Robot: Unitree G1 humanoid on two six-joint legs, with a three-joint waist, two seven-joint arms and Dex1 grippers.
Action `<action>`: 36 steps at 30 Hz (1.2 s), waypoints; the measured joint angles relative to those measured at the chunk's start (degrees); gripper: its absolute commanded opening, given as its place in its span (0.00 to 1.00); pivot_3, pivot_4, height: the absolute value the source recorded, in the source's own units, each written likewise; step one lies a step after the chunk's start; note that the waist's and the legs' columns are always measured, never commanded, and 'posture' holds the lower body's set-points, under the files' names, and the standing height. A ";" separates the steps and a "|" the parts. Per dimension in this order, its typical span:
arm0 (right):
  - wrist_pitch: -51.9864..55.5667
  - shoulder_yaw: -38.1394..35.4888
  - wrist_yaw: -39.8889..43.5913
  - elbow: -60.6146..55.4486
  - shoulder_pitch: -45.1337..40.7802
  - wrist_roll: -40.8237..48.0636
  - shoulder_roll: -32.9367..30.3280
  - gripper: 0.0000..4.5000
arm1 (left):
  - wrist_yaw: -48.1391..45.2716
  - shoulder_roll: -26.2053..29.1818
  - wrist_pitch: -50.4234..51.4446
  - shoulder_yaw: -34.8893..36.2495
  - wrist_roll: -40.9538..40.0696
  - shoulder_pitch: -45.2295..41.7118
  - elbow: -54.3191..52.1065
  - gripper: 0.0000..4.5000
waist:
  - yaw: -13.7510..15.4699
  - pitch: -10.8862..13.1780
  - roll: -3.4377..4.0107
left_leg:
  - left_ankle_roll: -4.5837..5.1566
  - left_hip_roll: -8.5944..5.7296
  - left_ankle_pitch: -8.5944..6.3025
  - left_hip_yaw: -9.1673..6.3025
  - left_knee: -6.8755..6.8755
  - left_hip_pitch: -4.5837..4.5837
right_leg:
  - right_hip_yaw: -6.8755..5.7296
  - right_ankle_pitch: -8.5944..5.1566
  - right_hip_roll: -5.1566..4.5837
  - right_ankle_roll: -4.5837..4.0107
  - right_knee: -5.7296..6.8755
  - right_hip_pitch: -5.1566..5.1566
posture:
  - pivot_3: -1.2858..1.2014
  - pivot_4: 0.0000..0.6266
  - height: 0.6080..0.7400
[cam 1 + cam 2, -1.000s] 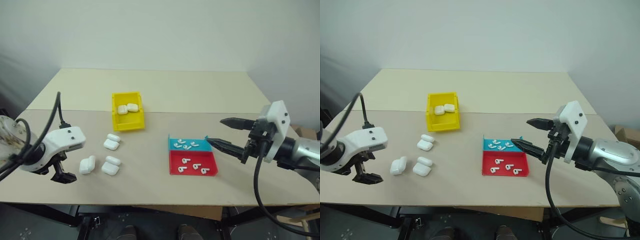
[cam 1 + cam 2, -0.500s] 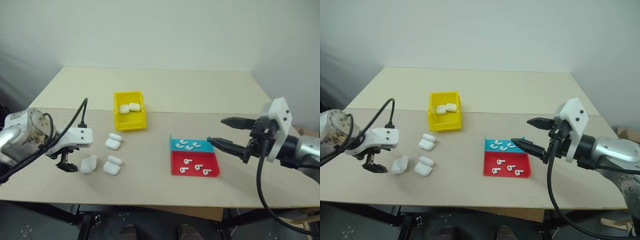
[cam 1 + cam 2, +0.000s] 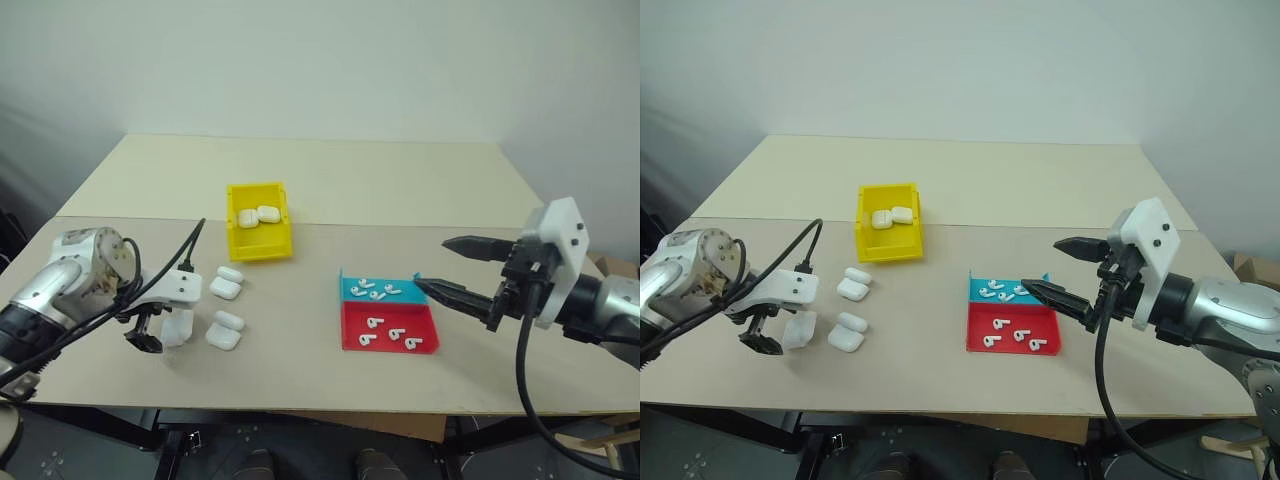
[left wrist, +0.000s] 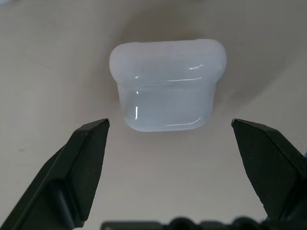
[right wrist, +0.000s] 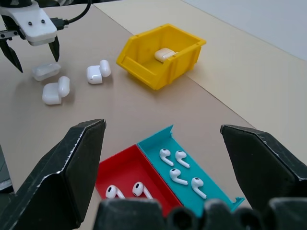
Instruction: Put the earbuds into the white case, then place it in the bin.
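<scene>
Beige tabletop (image 3: 400, 190) against a plain pale wall.

Head views: yellow bin (image 3: 258, 233) stands left of centre toward the far side, w/ 2 white cases (image 3: 257, 215) inside. On the table nearer the robot, 3 more cases: 2 lying open, lids back (image 3: 227, 283) (image 3: 224, 330), and 1 more open case (image 3: 178, 327) just under the left arm. Right of centre a teal tray (image 3: 380, 290) touches a red tray (image 3: 389, 328), teal the farther one. Earbuds: 4 in teal (image 3: 374, 290), 4 in red (image 3: 388, 335), so 8 in all, none in a case. Left gripper (image 3: 775, 338) points down over the third case, fingers spread, nothing grasped. Right gripper (image 3: 448, 270) hangs level just right of the trays, fingers wide apart, empty; lower finger tip over the teal tray's right corner.

Left wrist view: open case (image 4: 168, 84) lies on the table beyond the 2 black fingers (image 4: 79, 167), centred btw them, gap on both sides, no contact.

Right wrist view: both trays sit btw the spread fingers (image 5: 62, 177); 4 buds seen in teal, 2 in red, rest cut off. Bin farther off, 1 case visible over its rim. Left of it the 2 open cases, the third open case, and the left gripper above that one.
</scene>
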 measured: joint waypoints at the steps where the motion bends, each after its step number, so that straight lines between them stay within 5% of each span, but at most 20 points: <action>1: 0.00 -0.01 -0.07 -0.01 0.00 0.13 -0.03 1.00 | -0.05 -0.62 0.01 0.09 0.52 0.00 0.15 0.99 | 0.00 0.00 0.00 | 0.00 0.00 0.00 0.00 0.00 0.00 | 0.00 0.00 0.00 0.00 0.01 0.00 | 0.52 0.24 1.00; 11: 0.00 0.00 -0.26 -0.13 0.00 0.56 -0.05 1.00 | -0.92 -2.78 0.04 0.69 3.55 0.52 0.24 0.99 | -0.08 0.00 0.00 | 0.00 0.00 0.00 -0.01 0.00 0.00 | 0.00 0.00 0.00 0.00 0.01 0.01 | 0.52 0.24 1.00; 18: 0.00 0.01 -0.42 -0.13 -0.01 0.57 -0.05 1.00 | -0.90 -2.88 0.00 1.59 4.68 1.90 0.18 0.60 | -0.08 0.00 0.00 | 0.00 0.00 0.00 -0.01 0.00 0.01 | 0.00 0.00 0.00 0.00 0.01 0.01 | 0.52 0.24 1.00; 25: -0.02 0.12 -0.49 -0.11 -0.02 0.50 -0.05 1.00 | -0.43 -2.90 0.82 4.29 4.88 4.10 -1.03 0.60 | -0.14 0.00 0.00 | 0.00 0.00 0.00 -0.01 0.00 0.03 | 0.00 0.00 0.00 0.00 0.02 0.01 | 0.52 0.24 1.00; 30: -0.97 1.01 -0.25 -0.10 0.01 -0.72 0.92 1.00 | 2.04 -3.10 2.74 11.83 -0.48 7.01 -2.28 0.60 | -0.12 0.00 -0.01 | 0.00 0.03 0.00 -0.02 0.01 0.01 | -0.03 0.00 0.00 0.00 0.02 0.00 | 0.52 0.24 1.00; 36: -4.40 3.57 0.79 0.75 0.17 -4.86 3.57 1.00 | 7.89 -4.80 9.27 32.64 -13.16 7.56 -4.96 0.60 | -0.18 0.00 -0.01 | 0.01 0.03 -0.01 -0.02 0.01 0.01 | -0.04 -0.02 0.00 0.03 0.04 0.01 | 0.52 0.24 1.00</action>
